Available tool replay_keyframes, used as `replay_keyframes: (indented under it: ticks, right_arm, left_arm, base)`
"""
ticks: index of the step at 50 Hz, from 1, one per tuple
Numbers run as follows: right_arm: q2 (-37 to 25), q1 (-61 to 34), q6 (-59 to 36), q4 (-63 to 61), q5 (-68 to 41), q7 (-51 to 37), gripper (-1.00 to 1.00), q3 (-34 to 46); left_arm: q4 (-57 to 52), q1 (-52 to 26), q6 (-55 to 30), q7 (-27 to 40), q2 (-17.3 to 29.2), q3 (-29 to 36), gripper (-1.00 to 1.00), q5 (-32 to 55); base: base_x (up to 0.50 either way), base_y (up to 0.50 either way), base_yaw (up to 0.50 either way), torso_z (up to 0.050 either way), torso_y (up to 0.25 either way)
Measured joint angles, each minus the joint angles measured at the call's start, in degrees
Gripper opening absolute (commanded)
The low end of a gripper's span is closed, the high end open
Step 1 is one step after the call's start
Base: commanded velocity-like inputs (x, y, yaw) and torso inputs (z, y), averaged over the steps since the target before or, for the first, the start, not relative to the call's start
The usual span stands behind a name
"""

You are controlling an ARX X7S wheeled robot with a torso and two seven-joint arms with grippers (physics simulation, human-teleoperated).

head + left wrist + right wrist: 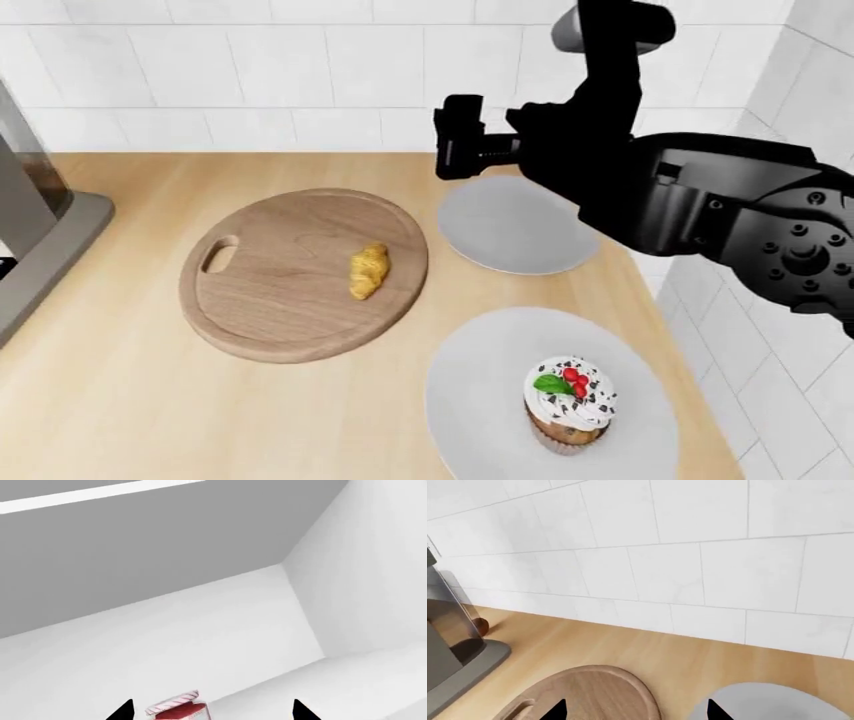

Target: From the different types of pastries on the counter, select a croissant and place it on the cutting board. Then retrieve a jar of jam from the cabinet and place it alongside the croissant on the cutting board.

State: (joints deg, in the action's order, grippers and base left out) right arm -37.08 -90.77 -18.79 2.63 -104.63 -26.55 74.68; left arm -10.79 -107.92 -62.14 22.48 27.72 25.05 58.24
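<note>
Croissant (368,271) on cutting board (287,320); cupcake (570,403) on plate (481,420) right.

A small golden-brown croissant (370,271) is seen lying flat on the round brown wooden cutting board (287,300), right of the board's centre, its oval handle hole at the left edge. The board is set on the light wood-grain counter (120,390). A chocolate cupcake (570,403) with white frosting, red berries and a green leaf is placed upright to the near right. The jar of jam (179,709), white-lidded with red contents, is partly shown inside a white cabinet, its lid tilted.
</note>
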Motion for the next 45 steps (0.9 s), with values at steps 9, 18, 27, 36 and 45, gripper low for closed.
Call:
replay_keyframes:
  ticks: [9,18,27,36,45]
  right_arm:
    - [0.38,0.31,-0.16,0.42,0.17,0.29,1.0,0.17]
    - [0.54,0.86,-0.25,0.4,0.27,0.37,1.0,0.36]
    - [0.8,1.43,-0.15,0.43,0.41,0.5,1.0,0.45]
    - [1.05,1.93,-0.09,0.63,0.5,0.72,1.0,0.52]
    - [1.25,2.42,0.01,0.85,0.57,0.97,1.0,0.54]
  left_arm:
    - [12.25,-5.67,4.97,-7.54,-3.26,5.01,1.0,-6.89]
    - [24.58,-11.18,9.68,-14.65,-6.84,8.87,1.0,-11.99]
    - [38.69,-16.39,14.74,-20.98,-11.08,10.16,1.0,-15.01]
    - [56.54,-22.29,19.38,-24.9,-16.78,7.95,1.0,-20.52]
    - [64.75,-25.14,15.81,-30.2,-22.45,-5.25,1.0,-37.97]
  base:
    - [0.0,0.0,0.0,0.0,0.0]
    - [0.0,0.0,0.0,0.0,0.0]
    - [0.0,0.0,0.0,0.0,0.0]
    - [0.0,0.0,0.0,0.0,0.0]
    - [0.0,0.0,0.0,0.0,0.0]
